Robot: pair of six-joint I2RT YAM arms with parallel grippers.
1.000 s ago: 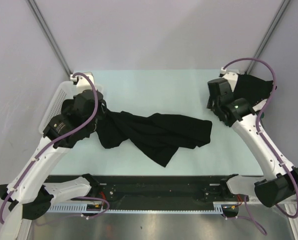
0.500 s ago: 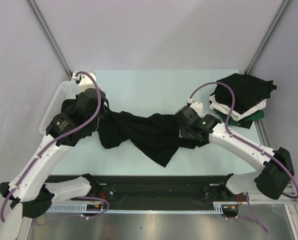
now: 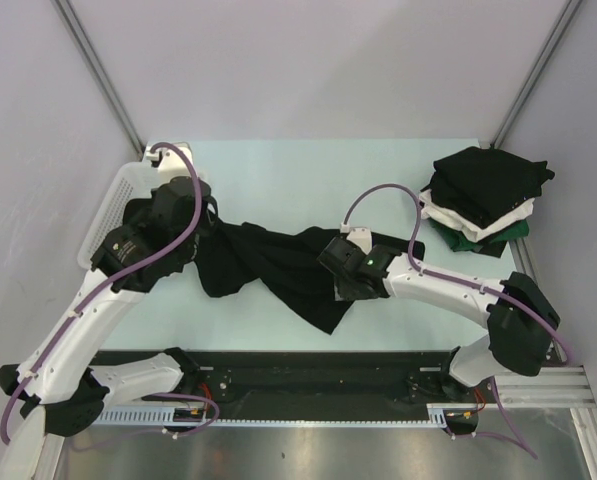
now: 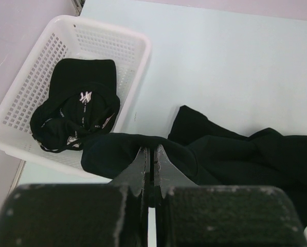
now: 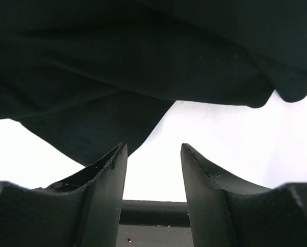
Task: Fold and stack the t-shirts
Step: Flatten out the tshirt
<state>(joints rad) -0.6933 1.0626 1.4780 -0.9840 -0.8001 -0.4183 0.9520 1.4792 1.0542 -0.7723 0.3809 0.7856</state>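
Black t-shirt [image 3: 298,265] lies crumpled across mid tabletop [image 3: 278,170], its left end by the basket [image 4: 19,103]. It looks soft, light and floppy, so it will likely sag and drag. Grab a hem or shoulder edge, not the bunch. Your left hand [image 4: 149,153] is clenched on its left edge. Your right hand [image 5: 154,146] is partly spread and empty, low over the near-right fold.

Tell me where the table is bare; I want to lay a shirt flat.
Bare: the far strip of the table, between the white mesh basket and the folded stack. Crowded: the middle, covered by the crumpled black t-shirt.
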